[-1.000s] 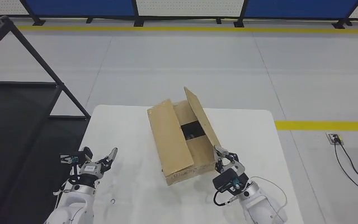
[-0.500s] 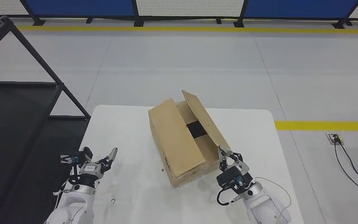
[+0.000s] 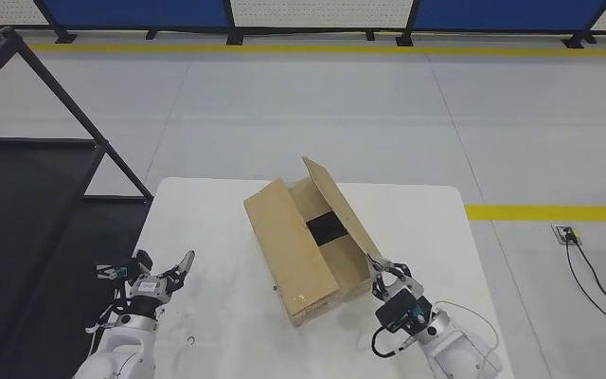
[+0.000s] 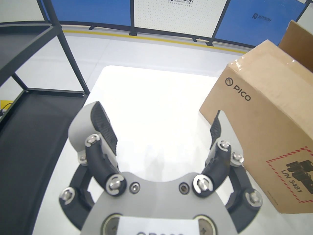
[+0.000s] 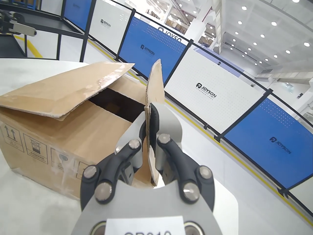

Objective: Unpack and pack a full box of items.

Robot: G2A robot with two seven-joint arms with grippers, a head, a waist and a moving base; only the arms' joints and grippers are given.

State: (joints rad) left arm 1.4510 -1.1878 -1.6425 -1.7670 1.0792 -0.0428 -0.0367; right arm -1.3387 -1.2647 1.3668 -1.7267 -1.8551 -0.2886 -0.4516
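- Your right fingers (image 5: 168,123) clamp the thin flap (image 5: 155,81) of the box (image 3: 294,251); the cardboard probably bends easily, so pull gently.
- Your left fingers (image 4: 102,123) stand apart, with the box just beside them.

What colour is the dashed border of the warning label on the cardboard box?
Red. The label on the box shows best in the left wrist view.

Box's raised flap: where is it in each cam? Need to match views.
Top view: raised flap stands along the box's right side, its near corner in the right claw.
Left wrist view: raised flap pokes up beyond the box's far top edge.
Right wrist view: raised flap seen edge-on, pinched in the right claw.
Shared landmark: blue partition panels beyond the table.
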